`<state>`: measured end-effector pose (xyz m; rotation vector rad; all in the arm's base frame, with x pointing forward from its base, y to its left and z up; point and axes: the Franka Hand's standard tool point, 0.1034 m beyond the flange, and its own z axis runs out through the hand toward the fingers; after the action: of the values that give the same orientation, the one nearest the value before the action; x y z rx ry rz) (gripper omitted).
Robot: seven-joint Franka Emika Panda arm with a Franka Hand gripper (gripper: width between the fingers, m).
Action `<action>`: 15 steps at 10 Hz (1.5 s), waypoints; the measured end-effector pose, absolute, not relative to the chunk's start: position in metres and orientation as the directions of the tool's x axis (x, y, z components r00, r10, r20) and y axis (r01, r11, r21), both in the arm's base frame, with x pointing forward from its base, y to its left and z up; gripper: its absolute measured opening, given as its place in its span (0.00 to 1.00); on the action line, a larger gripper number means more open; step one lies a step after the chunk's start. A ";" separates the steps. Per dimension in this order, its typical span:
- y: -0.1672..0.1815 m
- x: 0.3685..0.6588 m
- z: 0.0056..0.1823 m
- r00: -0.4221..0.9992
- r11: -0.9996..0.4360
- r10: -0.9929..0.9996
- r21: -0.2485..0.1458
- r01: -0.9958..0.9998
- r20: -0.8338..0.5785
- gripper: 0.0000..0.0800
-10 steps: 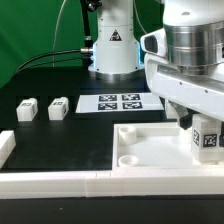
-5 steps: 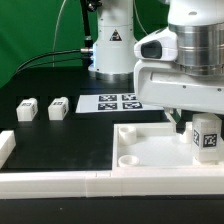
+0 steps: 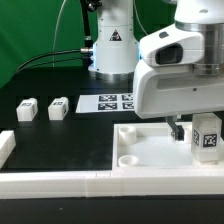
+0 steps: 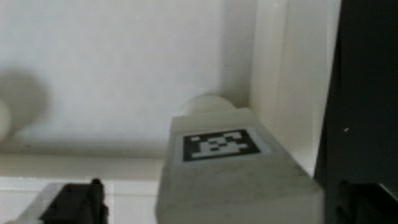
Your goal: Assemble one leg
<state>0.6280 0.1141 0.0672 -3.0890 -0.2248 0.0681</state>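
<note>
The leg [image 3: 207,135] stood upright in the near right corner of the white tray-like part [image 3: 135,158], its marker tag facing the camera. The tool [image 3: 186,131] hung just left of it; its grip was open. Two more legs [image 3: 42,108] lay on the desk [image 3: 60,140], left of the marker board [image 3: 120,102].
</note>
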 end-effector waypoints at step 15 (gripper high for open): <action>0.112 0.627 0.066 0.937 -0.938 -0.344 -0.026 -0.346 -0.062 0.37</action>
<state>0.6270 0.1124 0.0661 -3.0561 0.5444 0.0877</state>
